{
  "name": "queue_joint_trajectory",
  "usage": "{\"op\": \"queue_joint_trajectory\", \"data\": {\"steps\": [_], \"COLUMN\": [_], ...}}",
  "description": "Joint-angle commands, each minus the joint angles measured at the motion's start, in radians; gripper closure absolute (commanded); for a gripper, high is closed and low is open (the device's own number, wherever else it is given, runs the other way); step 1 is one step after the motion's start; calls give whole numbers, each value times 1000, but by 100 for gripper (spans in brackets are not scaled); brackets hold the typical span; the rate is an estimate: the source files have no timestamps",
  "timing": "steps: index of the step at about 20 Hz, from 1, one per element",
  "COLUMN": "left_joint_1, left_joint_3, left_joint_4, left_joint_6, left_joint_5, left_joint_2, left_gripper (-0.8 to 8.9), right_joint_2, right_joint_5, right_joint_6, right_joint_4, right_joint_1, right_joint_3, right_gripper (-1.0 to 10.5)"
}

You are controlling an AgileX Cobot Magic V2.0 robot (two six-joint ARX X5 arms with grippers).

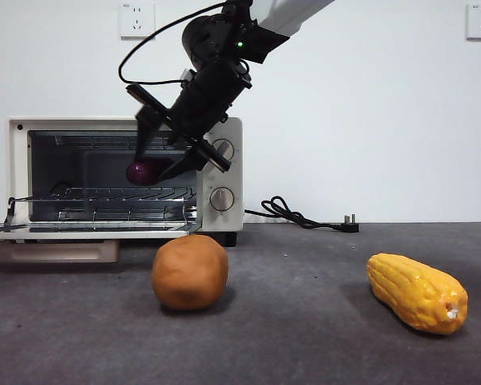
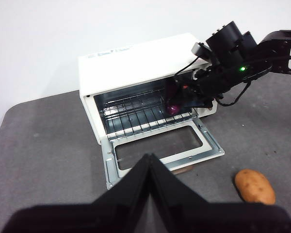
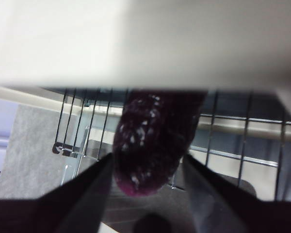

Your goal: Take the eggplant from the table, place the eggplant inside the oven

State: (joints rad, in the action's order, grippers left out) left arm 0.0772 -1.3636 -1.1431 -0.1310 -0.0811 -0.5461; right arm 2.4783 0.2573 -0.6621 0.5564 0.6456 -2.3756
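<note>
The dark purple eggplant (image 1: 142,172) hangs just inside the open mouth of the cream-white oven (image 1: 228,132), a little above its wire rack (image 1: 120,194). My right gripper (image 1: 152,170) comes down from the upper right and is opening around the eggplant (image 3: 153,141), one jaw on each side. From the left wrist view the eggplant (image 2: 172,108) shows at the right end of the oven (image 2: 131,63) opening, under the right gripper (image 2: 184,97). My left gripper (image 2: 149,162) waits shut and empty, back from the oven's lowered door (image 2: 160,148).
A brown potato-like lump (image 1: 190,272) lies on the dark grey table (image 1: 305,337) in front of the oven's right end. A yellow corn cob (image 1: 417,292) lies at the right. A black power cable (image 1: 297,215) trails behind along the wall.
</note>
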Motion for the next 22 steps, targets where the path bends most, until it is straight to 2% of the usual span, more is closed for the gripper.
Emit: {"op": "queue_joint_trajectory", "data": {"steps": [1,14,17,22], "left_joint_1": [10,19,29,38], "left_joint_3": [6,6,6,6], "left_joint_4": [-4,-26,-26,-23], "left_joint_6": [-11,-12,-12,-19], "left_joint_5": [3,3,4,35], "left_joint_2": [3,3,3,-2], "left_gripper": [819,819,819,819], "right_joint_2": [14,14,14,10], "right_joint_5": [-6,-27,-19,40], "right_joint_6": [8,8,12,34], "right_joint_4": [-6,-7,-3,84], "right_joint_1": [4,5,9,9], "right_joint_3": [1,1,-1,-33], "right_gripper": [626,625,625,626]}}
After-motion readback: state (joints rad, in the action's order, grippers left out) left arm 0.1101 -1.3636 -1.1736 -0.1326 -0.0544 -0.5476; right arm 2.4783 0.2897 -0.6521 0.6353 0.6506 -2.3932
